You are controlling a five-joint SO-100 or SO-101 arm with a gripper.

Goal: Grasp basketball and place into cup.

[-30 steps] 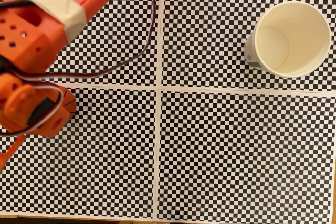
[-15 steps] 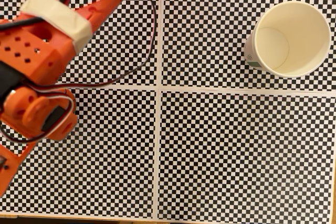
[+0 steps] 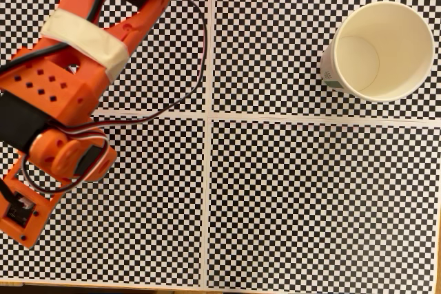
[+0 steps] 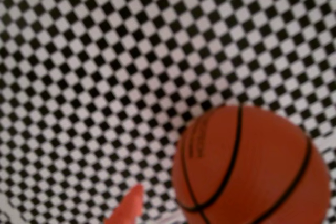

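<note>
The basketball [image 4: 252, 166], orange-red with black seams, looms large at the lower right of the wrist view, close under the camera. One orange fingertip [image 4: 127, 209] pokes up at the bottom edge, left of the ball, with a strip of checkered surface between them. The other finger is hidden, so a grip on the ball cannot be confirmed. In the fixed view the orange gripper [image 3: 65, 163] sits at the left edge and covers the ball. The white cup [image 3: 379, 49] stands upright and empty at the upper right, far from the gripper.
A black-and-white checkered mat [image 3: 310, 197] with white seam lines covers the table. The orange arm [image 3: 83, 46], wrapped with a white band, and its dark cables [image 3: 200, 53] cross the upper left. The table's front edge runs along the bottom of the fixed view.
The arm has swung rightward and down in the fixed view, bringing the gripper body further into frame. The ball, partly visible beside it a second ago, is now covered. The cup has not moved.
</note>
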